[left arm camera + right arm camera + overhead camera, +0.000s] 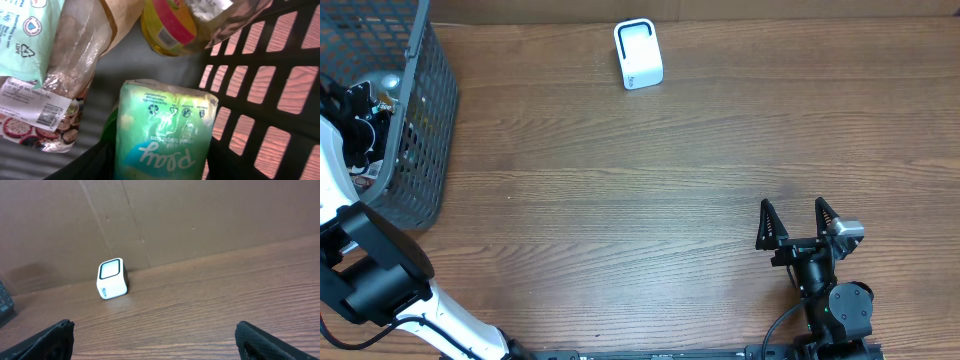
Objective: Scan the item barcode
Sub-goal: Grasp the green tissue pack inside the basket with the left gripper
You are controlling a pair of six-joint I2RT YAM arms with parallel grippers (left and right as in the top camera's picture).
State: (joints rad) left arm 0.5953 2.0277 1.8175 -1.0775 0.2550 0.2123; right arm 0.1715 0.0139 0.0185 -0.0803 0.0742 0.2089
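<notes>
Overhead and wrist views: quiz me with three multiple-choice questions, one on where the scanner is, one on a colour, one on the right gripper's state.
1. Where on the table does the white scanner stand?
A. by the far edge, near the middle
B. at the near right corner
C. at the near left corner

2. What colour is the pack closest to the left wrist camera, inside the basket?
A. red
B. green
C. black

3. How is the right gripper?
A. open, holding nothing
B. shut on the scanner
C. shut on a box

Answers:
1 A: the overhead view shows it by the far edge.
2 B: its wrapper is green with white lettering.
3 A: its fingers stand apart over bare wood.
</notes>
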